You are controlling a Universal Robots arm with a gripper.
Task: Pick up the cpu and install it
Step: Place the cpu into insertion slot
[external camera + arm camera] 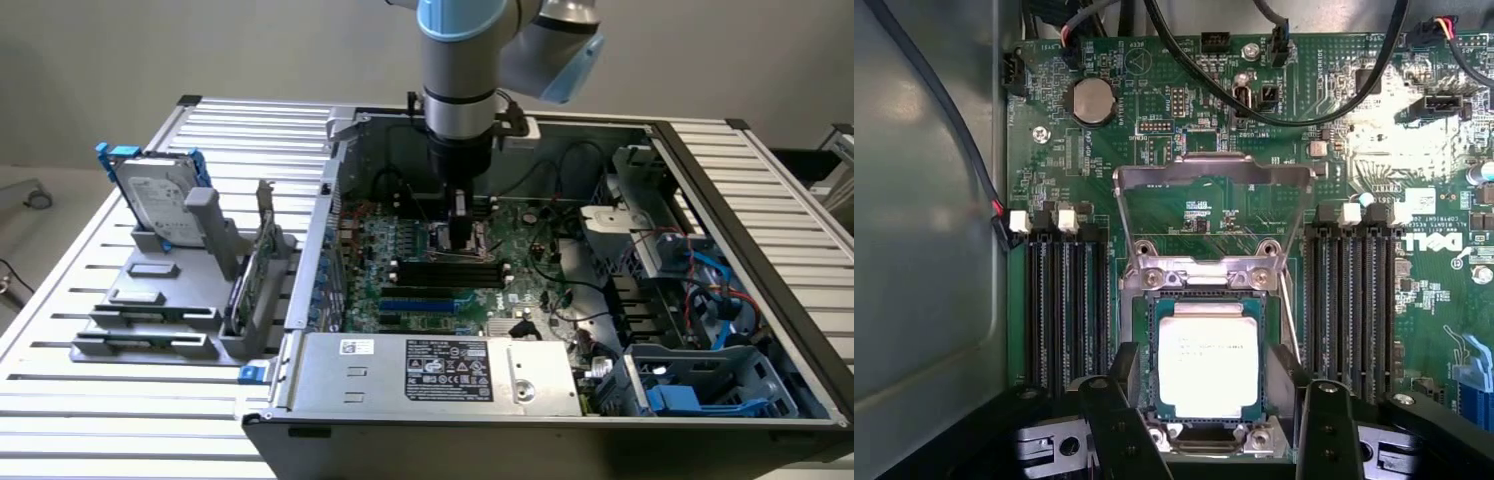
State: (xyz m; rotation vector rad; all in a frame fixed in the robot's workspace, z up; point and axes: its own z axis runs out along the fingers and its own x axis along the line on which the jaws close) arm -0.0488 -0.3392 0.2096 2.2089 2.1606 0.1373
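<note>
Counter: silver metal top of ribbed slats. Directly on it:
- one open computer case, lying on its side, towards the exterior view's right;
- one grey parts rack, just beside the case, on the exterior view's left.

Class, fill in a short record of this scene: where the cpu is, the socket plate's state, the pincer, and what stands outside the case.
cpu: lying flat in the motherboard socket, silver top up
socket plate: swung up, open
pincer: open, low inside the case, fingers either side of the cpu
hard drive: upright on a grey holder, at the exterior view's left
</note>
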